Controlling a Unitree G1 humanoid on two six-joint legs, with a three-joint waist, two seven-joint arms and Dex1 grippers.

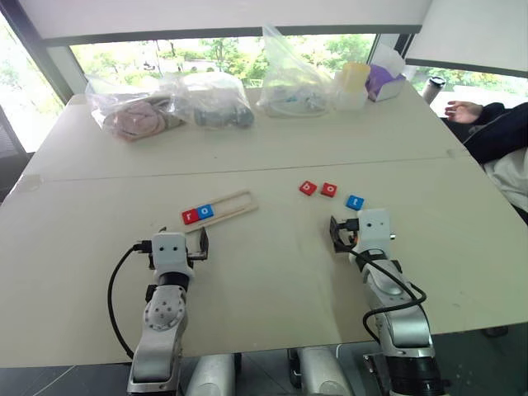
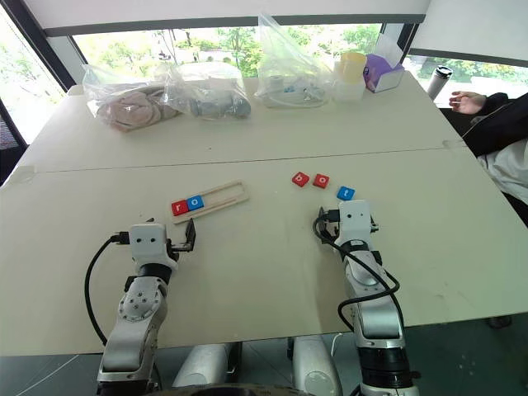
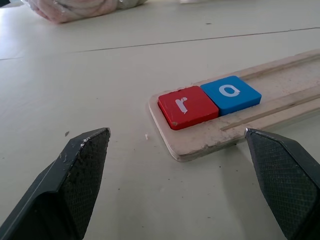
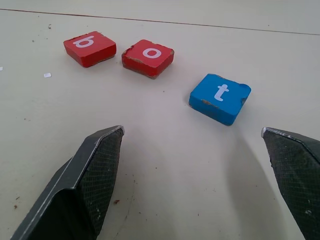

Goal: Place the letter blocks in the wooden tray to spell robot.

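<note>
Both hands — left [image 1: 183, 244], right [image 1: 353, 233] — gape empty; bare table [image 1: 272, 264] between, tray [image 1: 221, 209] seemingly mid-table.

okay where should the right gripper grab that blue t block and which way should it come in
Probably across two opposite side edges of the blue t block, coming in low and nearly level from the robot's side. It lies flat on the table, so only its thin sides offer purchase, and it sits apart from the red o block, leaving room for both fingers. The right gripper is open just short of it.
</note>
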